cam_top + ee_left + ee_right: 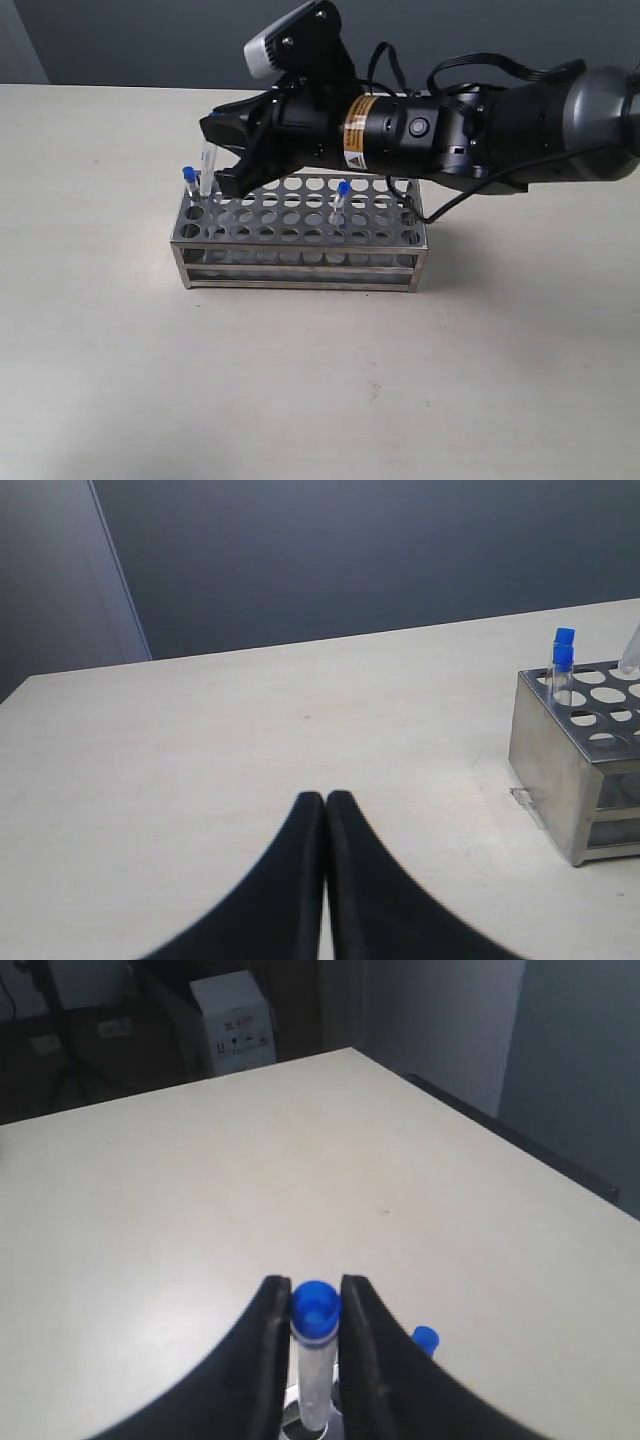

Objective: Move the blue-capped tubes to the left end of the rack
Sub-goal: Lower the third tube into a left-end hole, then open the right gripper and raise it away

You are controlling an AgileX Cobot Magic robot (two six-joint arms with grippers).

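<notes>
Pale desk (100, 380) carries a shiny punched-metal rack (300, 270), at whose left end the right claw (315, 1290) pinches a clear blue-capped tube (312, 1370) that could snag a hole rim if tilted.

The right arm (450, 130) hides the rack's (300, 245) back rows, upper middle of the exterior view. The left wrist view's right edge crops the rack (565, 760) and one tube's (632, 650) top. The gripped tube's (313, 1370) foot is just inside the right wrist view's bottom edge.
</notes>
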